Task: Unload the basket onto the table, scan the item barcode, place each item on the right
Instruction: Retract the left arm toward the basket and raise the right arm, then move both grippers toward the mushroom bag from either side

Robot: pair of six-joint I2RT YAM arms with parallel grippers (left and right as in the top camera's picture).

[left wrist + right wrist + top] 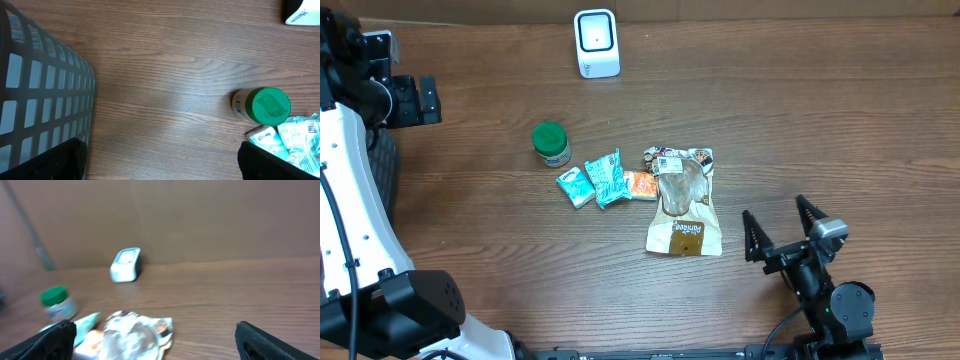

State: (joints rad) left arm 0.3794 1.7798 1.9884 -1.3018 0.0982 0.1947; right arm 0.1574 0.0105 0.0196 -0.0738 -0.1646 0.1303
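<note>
A brown, wood-grain surface [840,110] fills most of every view. At its left edge stands a dark basket [45,95] whose wall is a mesh of rectangular openings; from overhead only a sliver of it shows. A plain cardboard wall [210,220] rises upright along the far edge, and a thin grey bar [30,227] slants before it at the left, too blurred to identify

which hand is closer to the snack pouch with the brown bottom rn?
Right. The right hand, open, sits just to the right of the snack pouch. The left hand is far off at the table's left side, beyond the green-lidded jar.
</note>
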